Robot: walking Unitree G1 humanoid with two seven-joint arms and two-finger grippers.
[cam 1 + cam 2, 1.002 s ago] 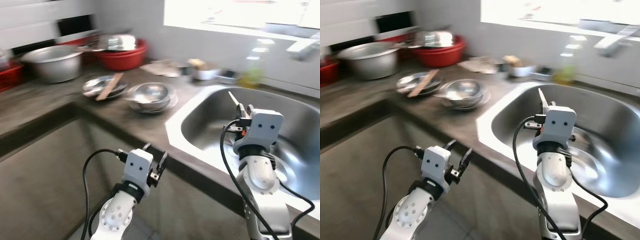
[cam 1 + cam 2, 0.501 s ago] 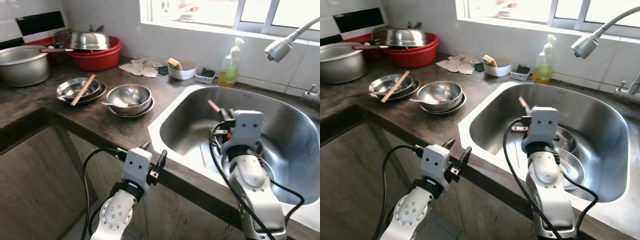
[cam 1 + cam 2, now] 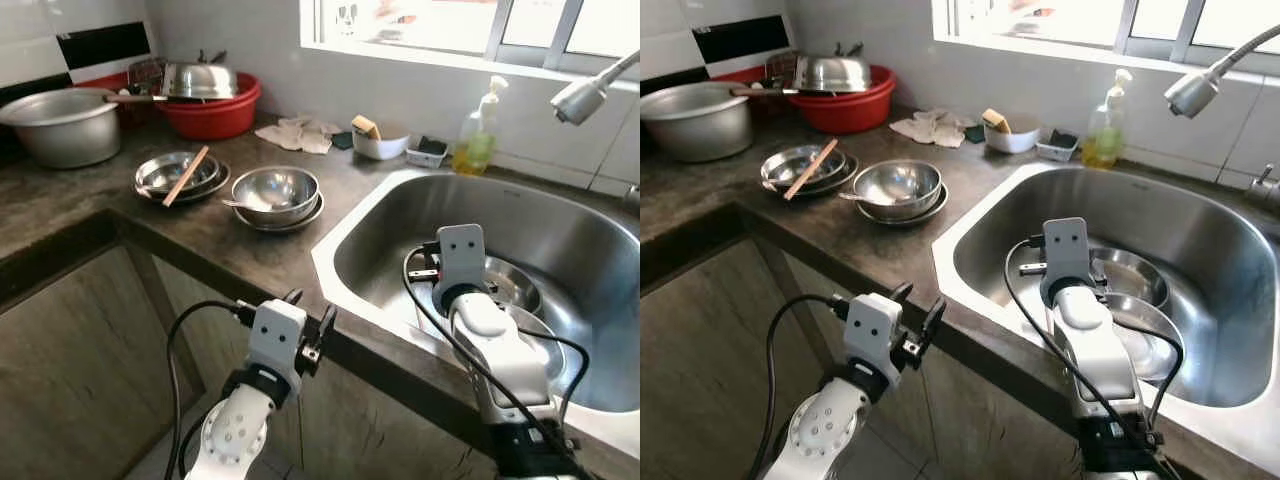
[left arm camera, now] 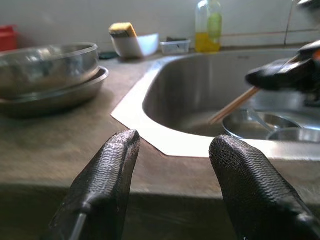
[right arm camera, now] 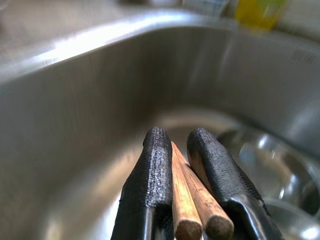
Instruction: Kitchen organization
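Gripping two wooden chopsticks (image 5: pixel 192 200), right gripper (image 5: pixel 182 150) hangs inside the sink (image 3: pixel 560 215); left gripper (image 4: pixel 175 150), fingers spread, faces the counter edge (image 4: pixel 75 150).

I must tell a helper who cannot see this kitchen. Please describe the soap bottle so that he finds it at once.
Start at the steel sink, then look to the ledge behind it, under the window. The soap bottle stands there, right of a small tray. It alone holds yellow-green liquid and has a white pump.
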